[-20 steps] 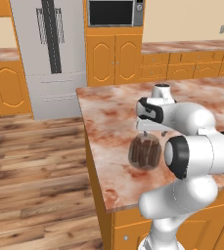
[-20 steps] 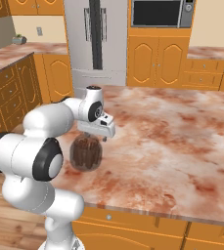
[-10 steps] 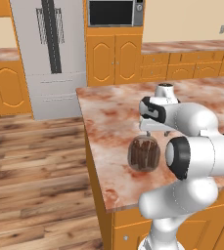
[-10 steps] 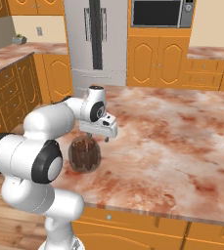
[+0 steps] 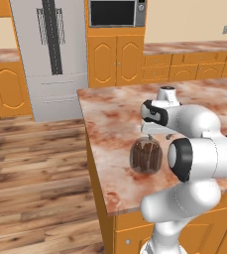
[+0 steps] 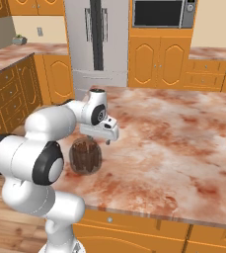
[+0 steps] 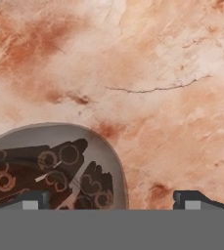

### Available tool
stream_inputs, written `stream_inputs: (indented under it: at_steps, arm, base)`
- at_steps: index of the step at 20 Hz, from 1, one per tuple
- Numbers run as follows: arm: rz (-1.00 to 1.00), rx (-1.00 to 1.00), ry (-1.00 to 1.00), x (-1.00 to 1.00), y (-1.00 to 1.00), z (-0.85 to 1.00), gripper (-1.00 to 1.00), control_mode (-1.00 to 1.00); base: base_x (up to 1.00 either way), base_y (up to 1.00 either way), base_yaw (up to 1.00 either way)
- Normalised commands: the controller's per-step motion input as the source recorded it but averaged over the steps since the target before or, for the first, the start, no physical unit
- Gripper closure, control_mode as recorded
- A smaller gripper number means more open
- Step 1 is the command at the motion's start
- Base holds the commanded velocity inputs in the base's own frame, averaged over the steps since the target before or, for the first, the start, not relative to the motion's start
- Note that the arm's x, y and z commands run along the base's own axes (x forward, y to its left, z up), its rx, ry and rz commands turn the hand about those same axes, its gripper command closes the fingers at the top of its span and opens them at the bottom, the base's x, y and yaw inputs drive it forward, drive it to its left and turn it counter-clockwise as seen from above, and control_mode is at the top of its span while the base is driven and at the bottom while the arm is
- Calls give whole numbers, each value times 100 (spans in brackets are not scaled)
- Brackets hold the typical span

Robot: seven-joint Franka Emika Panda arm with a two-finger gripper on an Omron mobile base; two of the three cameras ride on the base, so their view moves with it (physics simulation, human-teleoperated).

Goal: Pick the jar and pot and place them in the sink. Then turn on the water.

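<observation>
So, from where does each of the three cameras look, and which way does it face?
Left base view: behind the arm on its left, facing forward and down at the jar on the counter; arm at lower right.
Right base view: behind on its right, same jar and counter; arm at lower left.
Hand view: looks down along the open jaws at the jar; fingertips at bottom.

Marbled island counter (image 5: 115, 124); steel fridge (image 5: 50, 54), black microwave (image 5: 112, 12), orange cabinets (image 5: 117, 62) behind.
</observation>
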Motion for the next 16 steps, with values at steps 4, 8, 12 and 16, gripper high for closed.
stream_inputs:
  at_steps: [4,8,12,16]
  arm:
    - [8,0,0,-2,0,-11,-100,-100]
    - [25,-2,0,-32,0,-1,-100,-100]
    - [19,-3,-1,-29,11,-2,-100,-100]
    - [8,-4,-1,-8,36,0,-100,-100]
  base:
    - [0,0,0]
    - [0,0,0]
    - [0,0,0]
    - [0,0,0]
